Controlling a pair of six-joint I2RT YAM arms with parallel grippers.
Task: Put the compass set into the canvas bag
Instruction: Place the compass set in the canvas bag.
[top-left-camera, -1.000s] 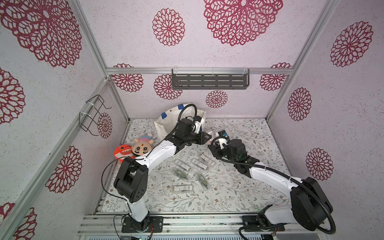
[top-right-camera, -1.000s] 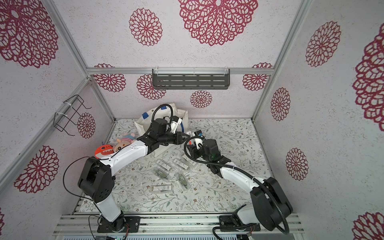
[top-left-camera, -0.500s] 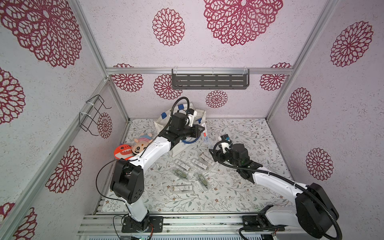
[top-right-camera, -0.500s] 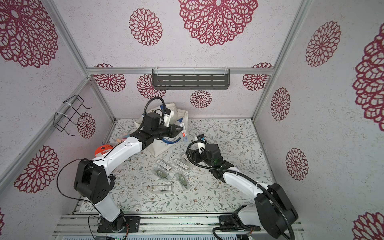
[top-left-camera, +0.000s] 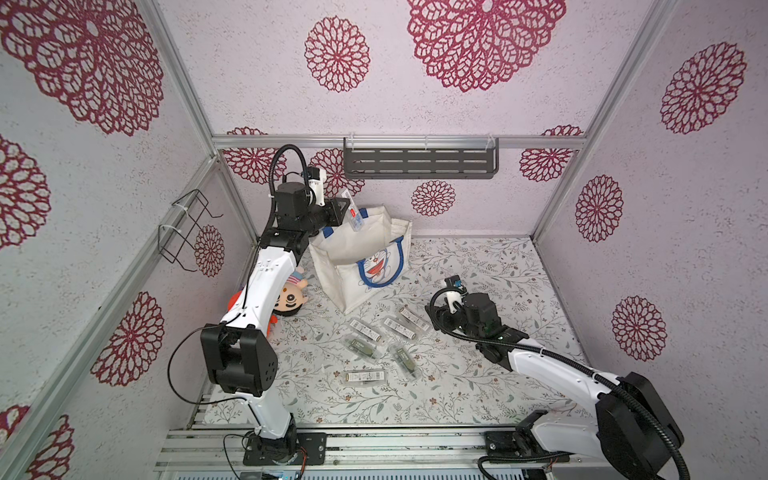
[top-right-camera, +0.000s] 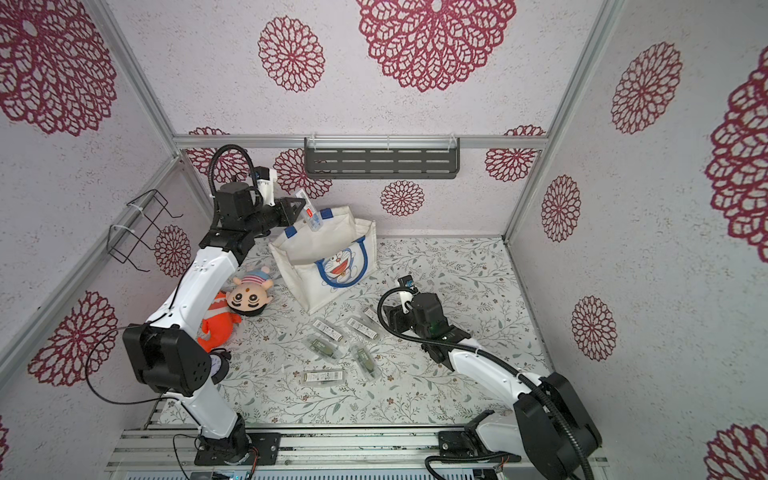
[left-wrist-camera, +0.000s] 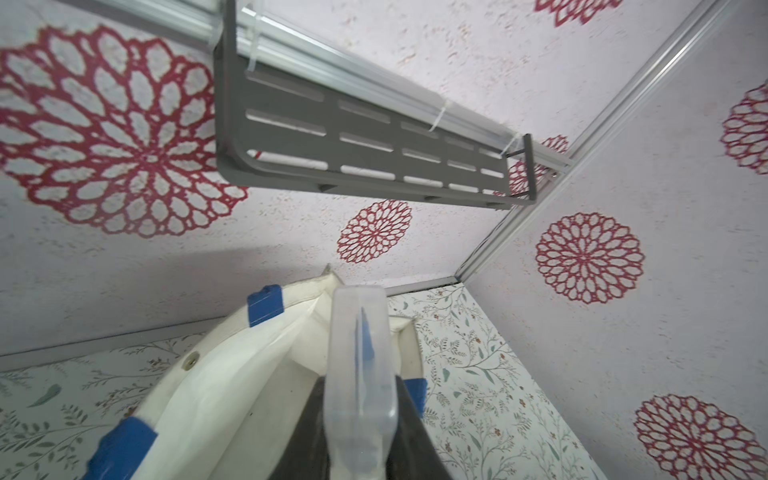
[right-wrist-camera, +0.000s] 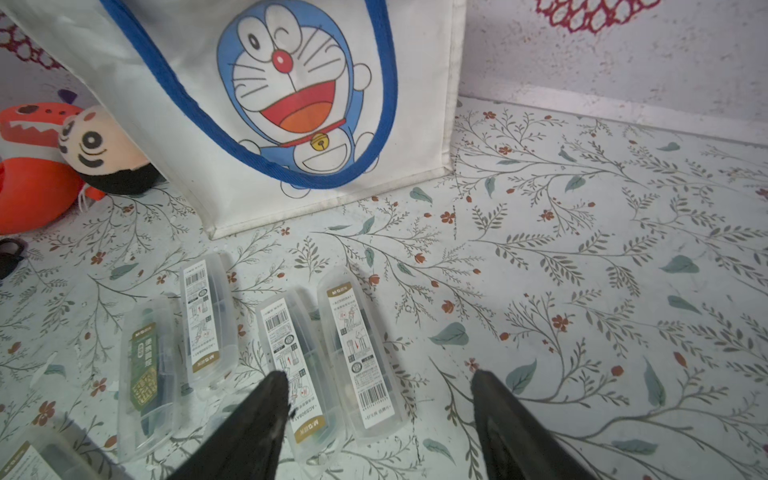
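The canvas bag (top-left-camera: 349, 270) (top-right-camera: 307, 274) stands open-mouthed at the back of the table, its blue cat print facing the front. My left gripper (top-left-camera: 345, 209) (left-wrist-camera: 359, 424) is shut on a compass set (top-left-camera: 354, 214) (top-right-camera: 310, 214) (left-wrist-camera: 359, 353), a clear plastic case. It holds the case tilted just over the bag's (left-wrist-camera: 216, 395) back rim. Several more compass sets (top-left-camera: 365, 332) (right-wrist-camera: 357, 361) lie on the table in front of the bag (right-wrist-camera: 187, 124). My right gripper (top-left-camera: 434, 320) (right-wrist-camera: 380, 378) hovers open over the rightmost ones, holding nothing.
A plush doll (top-left-camera: 291, 297) and an orange toy (top-right-camera: 216, 324) lie left of the bag, beside the left arm. A grey slotted shelf (top-left-camera: 419, 162) hangs on the back wall and a wire rack (top-left-camera: 185, 232) on the left wall.
The left arm has risen toward the back, carrying the compass set up over the bag's mouth. The right arm has drawn back from the bag toward the loose cases, its jaws wider.
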